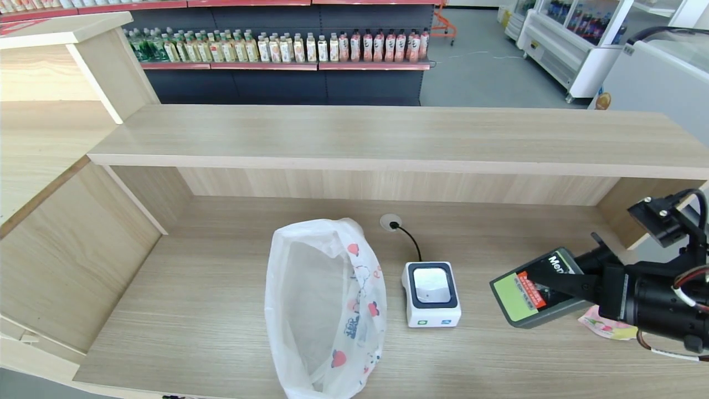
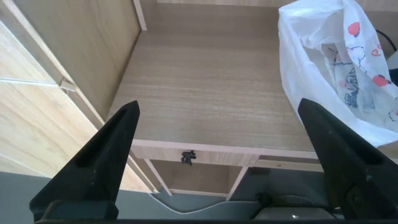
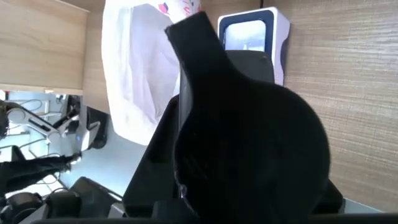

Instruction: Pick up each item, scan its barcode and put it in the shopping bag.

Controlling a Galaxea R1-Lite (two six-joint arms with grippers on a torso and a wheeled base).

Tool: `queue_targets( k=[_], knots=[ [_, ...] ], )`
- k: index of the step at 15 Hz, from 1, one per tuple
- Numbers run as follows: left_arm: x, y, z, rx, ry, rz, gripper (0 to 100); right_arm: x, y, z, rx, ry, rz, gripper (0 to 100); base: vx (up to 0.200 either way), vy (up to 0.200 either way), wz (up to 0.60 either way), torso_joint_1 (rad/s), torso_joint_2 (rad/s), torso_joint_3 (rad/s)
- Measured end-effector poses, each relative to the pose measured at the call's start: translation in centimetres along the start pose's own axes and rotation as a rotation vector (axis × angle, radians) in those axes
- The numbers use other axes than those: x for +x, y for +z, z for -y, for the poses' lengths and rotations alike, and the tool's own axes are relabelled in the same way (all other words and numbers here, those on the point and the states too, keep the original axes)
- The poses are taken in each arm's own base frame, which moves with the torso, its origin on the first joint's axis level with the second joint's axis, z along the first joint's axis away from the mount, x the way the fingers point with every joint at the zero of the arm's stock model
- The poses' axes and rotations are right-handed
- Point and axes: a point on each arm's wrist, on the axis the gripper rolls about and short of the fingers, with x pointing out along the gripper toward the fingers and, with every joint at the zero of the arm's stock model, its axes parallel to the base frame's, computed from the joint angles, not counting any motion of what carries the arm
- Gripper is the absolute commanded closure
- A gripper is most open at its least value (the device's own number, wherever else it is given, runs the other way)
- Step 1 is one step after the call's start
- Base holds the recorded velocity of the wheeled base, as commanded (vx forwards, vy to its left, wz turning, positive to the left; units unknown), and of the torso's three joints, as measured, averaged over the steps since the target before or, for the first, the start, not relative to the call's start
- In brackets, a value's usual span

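OK, status: right gripper (image 1: pixel 545 285) is clamped on a dark grey box (image 1: pixel 515 296) with a green panel and a red label. One black finger lies across the labelled face. The box is tilted, to the right of the scanner (image 1: pixel 432 292) and apart from it, labelled face turned up toward the head camera.

The scanner sits mid-counter, white body with a dark-framed window on top. Its black cable (image 1: pixel 411 241) runs back to a round grommet (image 1: pixel 391 223) in the counter (image 1: pixel 194 310).

The shopping bag (image 1: pixel 324 299) is white plastic with cartoon prints. It's just left of the scanner with its mouth open.

A pink packet (image 1: pixel 606 327) lies flat on the counter under the right arm.

Left gripper (image 2: pixel 219 109) has its fingers spread wide with nothing between them. It's above the counter's near edge, with the bag off to one side.

In the right wrist view the scanner and the bag are visible past the gripper's dark finger (image 3: pixel 199 56).

A raised wooden ledge (image 1: pixel 388 136) runs along the back of the counter.
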Motion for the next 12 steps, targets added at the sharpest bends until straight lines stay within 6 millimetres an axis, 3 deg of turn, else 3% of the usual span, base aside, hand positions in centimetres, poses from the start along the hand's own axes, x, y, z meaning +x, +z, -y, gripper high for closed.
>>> queue_targets(
  k=[2, 6, 12],
  knots=[
    [0.0, 0.0, 0.0, 0.001, 0.0, 0.0, 0, 1.3, 0.4, 0.5, -0.014, -0.071, 0.0, 100, 0.0, 0.0, 0.0, 0.0, 0.0, 0.0],
    [0.0, 0.0, 0.0, 0.001, 0.0, 0.0, 0, 5.9, 1.7, 1.7, -0.034, -0.209, -0.024, 100, 0.0, 0.0, 0.0, 0.0, 0.0, 0.0],
    [0.0, 0.0, 0.0, 0.003, 0.0, 0.0, 0, 10.9, 1.4, 1.5, -0.054, -0.192, -0.109, 100, 0.0, 0.0, 0.0, 0.0, 0.0, 0.0]
  ],
)
